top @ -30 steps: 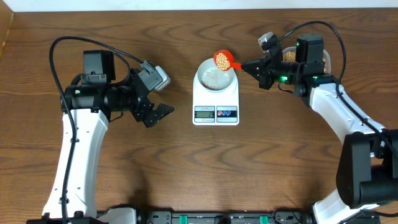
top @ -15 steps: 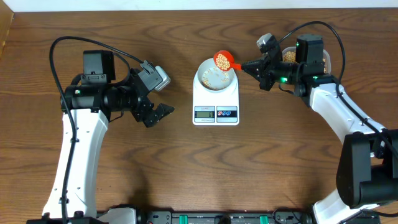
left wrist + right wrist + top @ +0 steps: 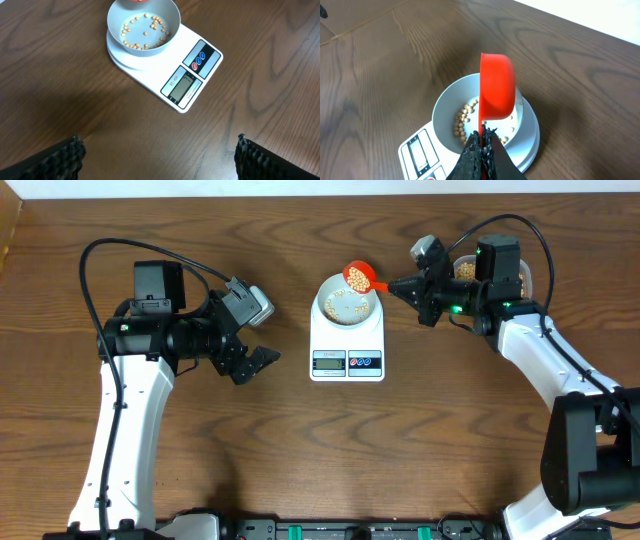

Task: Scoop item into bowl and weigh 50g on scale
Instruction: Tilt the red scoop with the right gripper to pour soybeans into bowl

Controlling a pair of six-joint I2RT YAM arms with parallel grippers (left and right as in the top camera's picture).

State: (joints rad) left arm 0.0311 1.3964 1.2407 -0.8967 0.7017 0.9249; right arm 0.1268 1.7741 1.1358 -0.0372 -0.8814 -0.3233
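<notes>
The dark wooden table (image 3: 300, 460) was mostly bare, with the white scale (image 3: 196, 74) near its middle and the pale bowl (image 3: 172, 21) sitting squarely on the platform. A thin scatter of beans (image 3: 133, 44) lay in the bottom of the bowl, far from filling it.

The right gripper (image 3: 481, 141) was pinched tight on the thin handle of a red scoop (image 3: 496, 87), holding it over the bowl's far rim. The scoop was rolled onto its side with its load of beans showing from above. Behind that arm stood a clear container (image 3: 465, 270) with more beans in it.

The left gripper (image 3: 258, 364) hung off to the side, well apart from the scale, with its jaws spread wide around nothing.

To my eye the beans were hard, light and round, the sort that roll and bounce, so a slow tip close over the bowl looked wiser than a dump. The scoop seemed stiff, light plastic, and the handle end was the sensible place to grip it. The bowl looked light enough to skid on the smooth scale if nudged. I couldn't read the display.
</notes>
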